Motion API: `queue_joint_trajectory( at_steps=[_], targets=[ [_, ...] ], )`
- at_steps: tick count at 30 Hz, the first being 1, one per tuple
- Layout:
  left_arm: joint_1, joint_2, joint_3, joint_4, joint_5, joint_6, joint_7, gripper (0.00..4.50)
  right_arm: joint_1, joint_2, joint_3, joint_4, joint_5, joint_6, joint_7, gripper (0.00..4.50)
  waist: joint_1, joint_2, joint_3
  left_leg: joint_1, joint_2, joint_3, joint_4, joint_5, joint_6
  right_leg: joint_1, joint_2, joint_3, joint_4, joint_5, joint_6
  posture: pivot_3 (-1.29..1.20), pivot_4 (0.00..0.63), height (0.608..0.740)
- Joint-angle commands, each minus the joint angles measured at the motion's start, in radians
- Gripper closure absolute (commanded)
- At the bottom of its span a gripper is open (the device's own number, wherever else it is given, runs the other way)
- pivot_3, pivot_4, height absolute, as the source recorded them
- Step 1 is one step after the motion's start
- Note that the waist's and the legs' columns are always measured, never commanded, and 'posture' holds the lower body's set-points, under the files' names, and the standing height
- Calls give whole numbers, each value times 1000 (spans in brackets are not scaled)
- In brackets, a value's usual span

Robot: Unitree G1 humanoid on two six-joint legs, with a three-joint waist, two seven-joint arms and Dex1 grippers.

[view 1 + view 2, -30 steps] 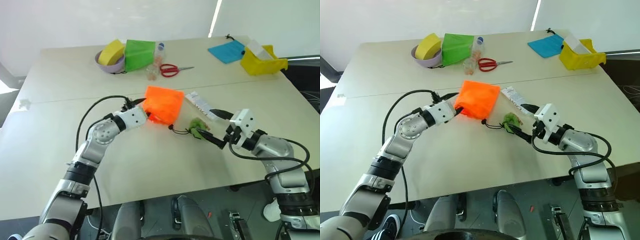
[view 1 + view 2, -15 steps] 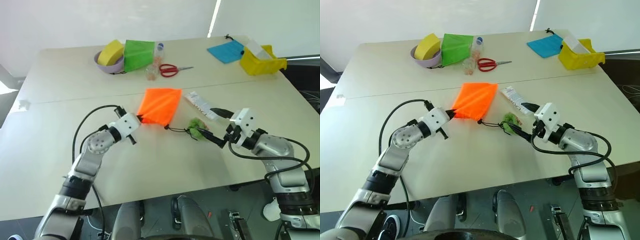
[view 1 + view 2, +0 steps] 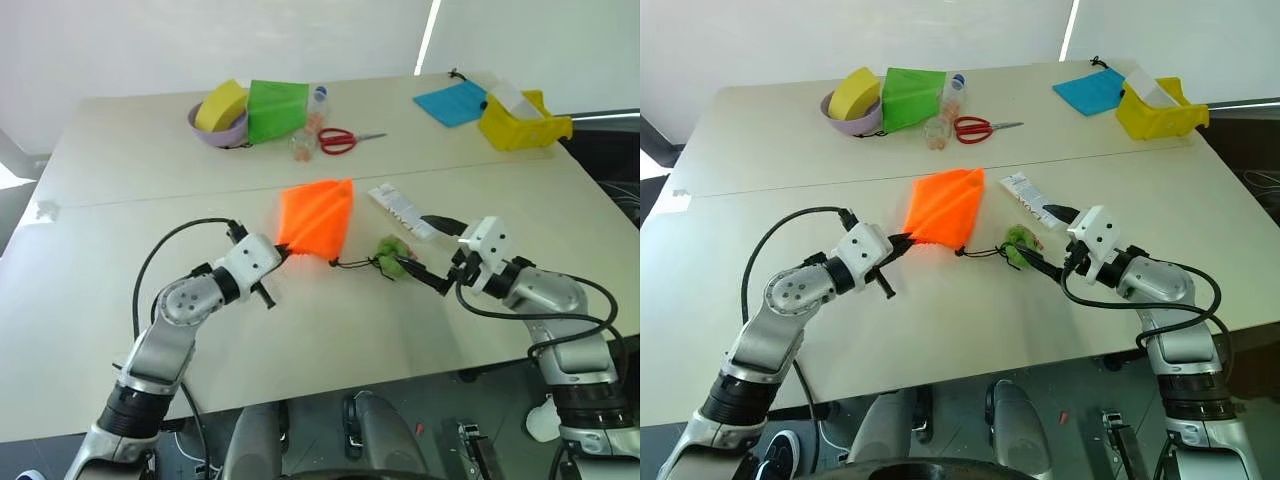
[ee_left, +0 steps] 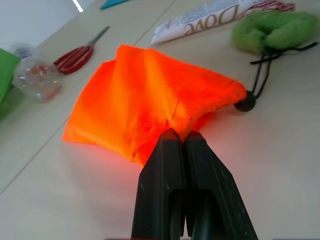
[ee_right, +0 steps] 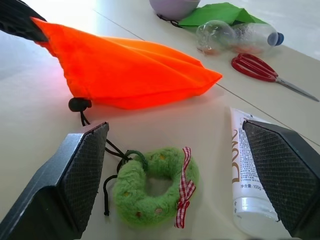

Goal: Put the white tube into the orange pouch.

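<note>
A: While the left gripper is pinched shut on the orange pouch corner — surely to hold its mouth up — where's the white tube?

B: Flat on the table, just beyond the right gripper — its 2 jaws wide, empty, either side of the green tuft.

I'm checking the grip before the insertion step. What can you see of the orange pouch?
The orange pouch is bright neon-orange fabric, creased and roughly diamond-shaped as it lies on the table. The left pincer, shut, pinches its near edge and lifts that corner slightly. A thin black cord with a round stopper leaves its gathered end and runs to a green fuzzy ring. The white tube lies beside it, apart.
</note>
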Motion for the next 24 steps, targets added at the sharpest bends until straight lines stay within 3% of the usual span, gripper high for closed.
queue_joint_trajectory(
  at_steps=[1,16,20,24],
  targets=[
    [12,10,11,-77,-41,35,-15,4468,-10,3,-11,-11,3,-25,-1,0,1,0,0,0,0,0,0,0,0,0,0,0,0,0,0,0,150,740],
    [55,108,70,-250,-360,185,-190,4468,-10,1,-4,6,-3,-39,5,0,0,0,0,0,0,0,0,0,0,0,0,0,0,-1,-2,0,150,740],
    [40,137,91,-206,-339,157,-178,4468,-5,2,-5,10,-6,-42,5,0,0,0,0,0,0,0,0,0,0,0,1,0,0,-1,-2,0,150,740],
    [0,135,53,-99,-198,32,-111,4468,-4,5,-3,10,-11,-40,1,0,3,0,0,0,0,0,0,0,0,0,0,0,0,-1,-2,0,150,740]
  ],
)
